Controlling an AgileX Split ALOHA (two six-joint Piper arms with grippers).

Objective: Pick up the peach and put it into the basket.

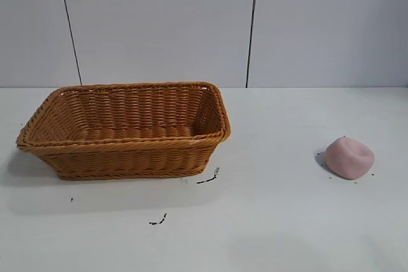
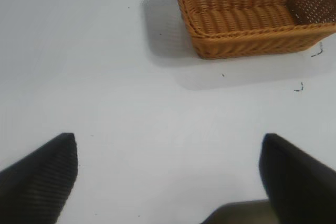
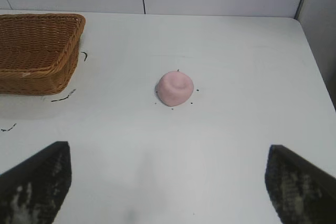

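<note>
both hands, the right hand (image 3: pixel 168 182) and left hand (image 2: pixel 168 177), hang spread wide and empty above the counter (image 1: pixel 274 221), so nothing is done yet: the peach (image 1: pixel 349 157) sits well apart from the empty basket (image 1: pixel 127 130).

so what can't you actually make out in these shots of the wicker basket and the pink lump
- Exterior view: neither arm is in frame, so their poses are unknown.
- Orange-brown woven wicker basket: cut off by the frame edge in both wrist views; its near inner floor is hidden by its own front wall in the exterior view.
- Pale pink rounded peach: underside hidden; the dark specks around it are too small to identify.
- Left gripper and right gripper: only the open fingertips show.
</note>
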